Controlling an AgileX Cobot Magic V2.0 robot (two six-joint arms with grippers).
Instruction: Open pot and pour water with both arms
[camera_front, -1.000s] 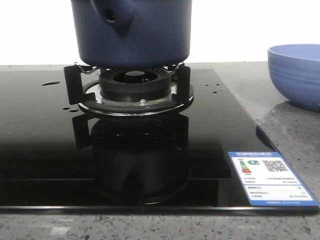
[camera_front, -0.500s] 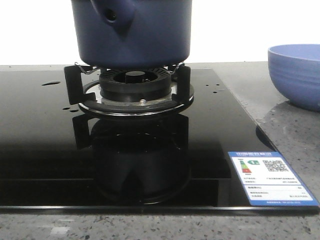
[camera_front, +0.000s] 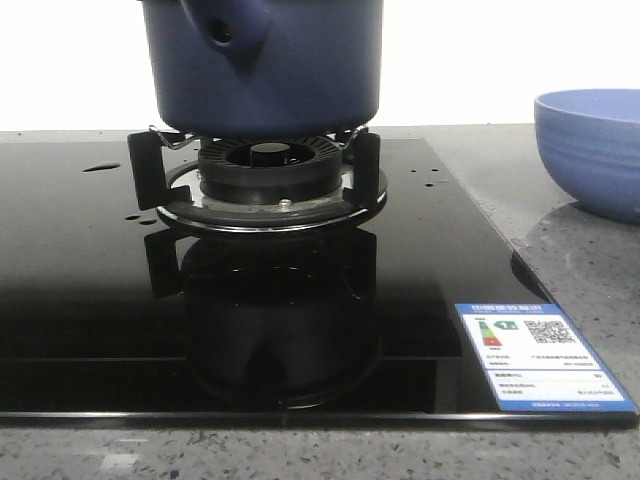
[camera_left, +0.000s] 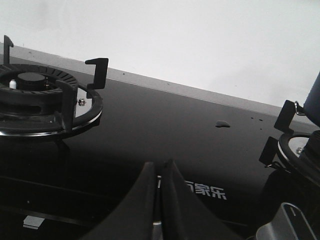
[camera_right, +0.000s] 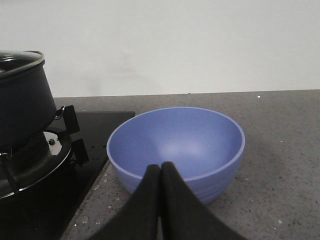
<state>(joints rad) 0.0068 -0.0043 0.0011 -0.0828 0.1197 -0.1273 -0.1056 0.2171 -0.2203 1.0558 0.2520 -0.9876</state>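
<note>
Lidded pot (camera_front: 265, 65) beside hollow bowl (camera_right: 176, 150)

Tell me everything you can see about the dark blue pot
The pot is a large dark navy cylinder with a smooth matte wall and a tapered hollow handle stub pointing toward the camera. It stands upright on the burner's black supports, a glass lid with a metal rim still on. Neither gripper touches it.

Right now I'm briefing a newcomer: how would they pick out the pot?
Find the glossy black glass hob. On its right-hand gas burner stands the large dark navy-blue cylindrical pot. Unlike the lighter blue ridged bowl beside the hob, it has a hollow handle stub.
</note>
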